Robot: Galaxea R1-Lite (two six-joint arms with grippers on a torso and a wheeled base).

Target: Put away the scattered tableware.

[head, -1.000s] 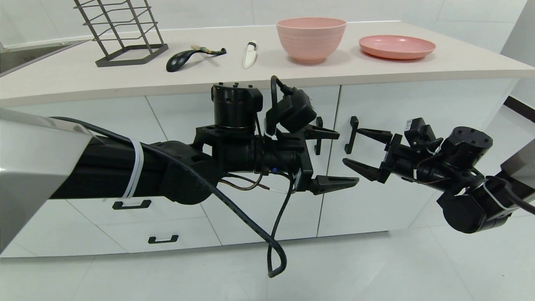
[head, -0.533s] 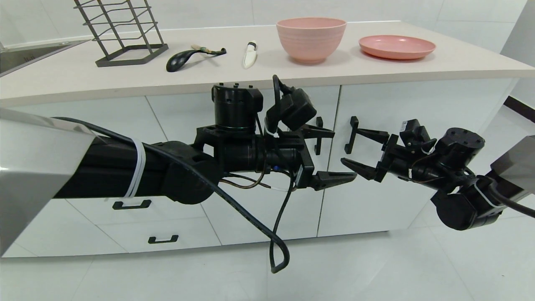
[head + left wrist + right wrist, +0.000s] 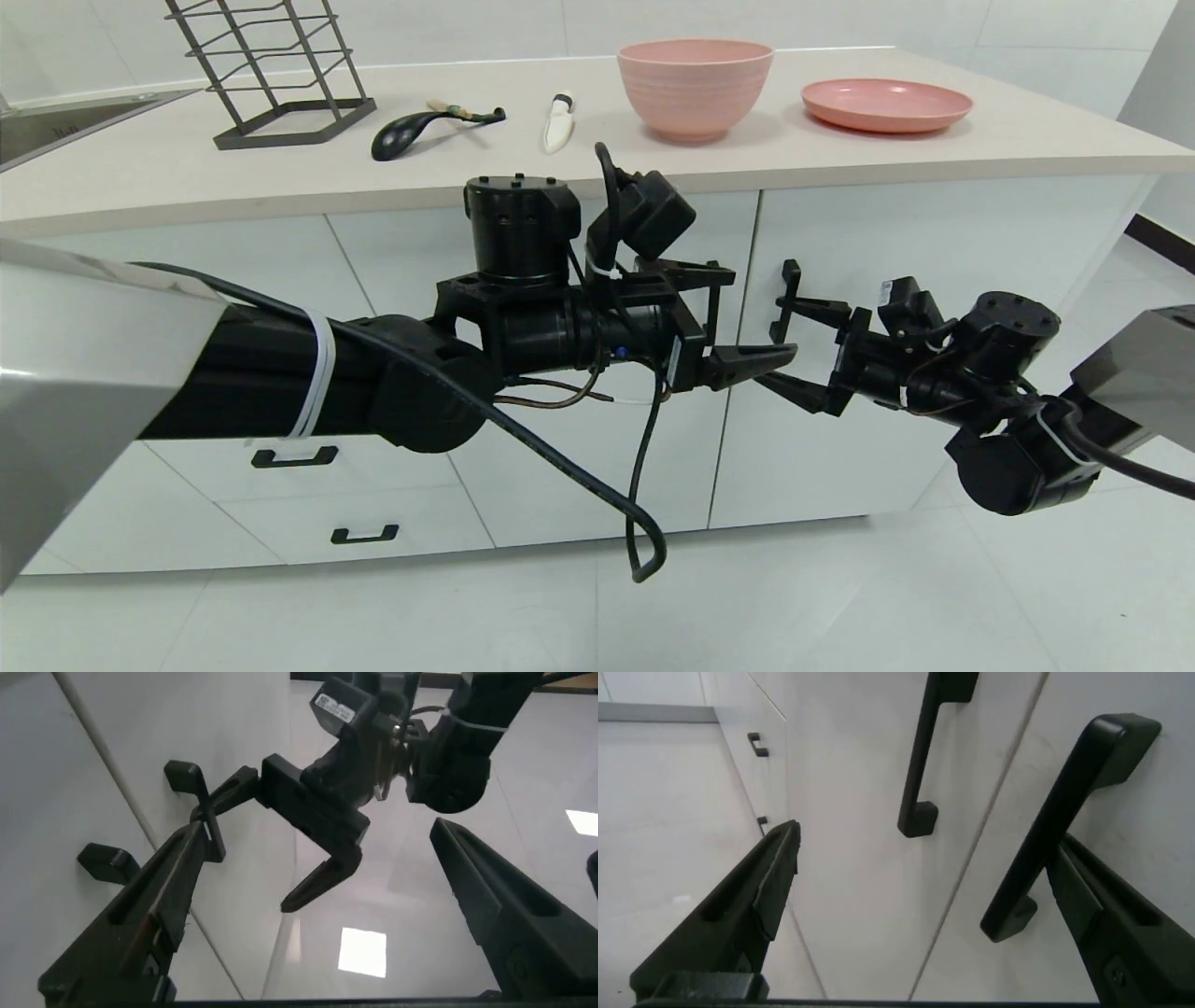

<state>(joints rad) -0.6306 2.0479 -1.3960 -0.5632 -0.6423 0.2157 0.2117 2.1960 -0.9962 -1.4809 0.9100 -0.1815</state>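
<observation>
The tableware lies on the countertop (image 3: 840, 154), spread in a row: a pink bowl (image 3: 695, 86) upright near the middle, a pink plate (image 3: 887, 104) flat and apart on the bowl's right, a white knife (image 3: 559, 121) near the bowl's left, and a black spoon (image 3: 411, 126) left of the knife, its handle pointing toward the knife. A dark wire rack (image 3: 271, 79) stands left of the spoon, and a sink (image 3: 65, 117) is set into the countertop at the far left edge. Both grippers are below the counter edge, well apart from the tableware, in front of the white cabinet doors (image 3: 887, 243). The left gripper (image 3: 750, 314) has its fingers spread wide apart, one above the other, and is empty; the left door handle (image 3: 716, 313) shows behind the gap. The right gripper (image 3: 780, 338) faces it with the tips of the two grippers close together; its jaws are likewise parted and empty. In the right wrist view the two fingers (image 3: 747, 905) flank both vertical door handles. The right door handle (image 3: 1069, 812) sits just beside one finger, and contact cannot be confirmed. Two drawer pulls (image 3: 294, 456) are on the lower left cabinet front
</observation>
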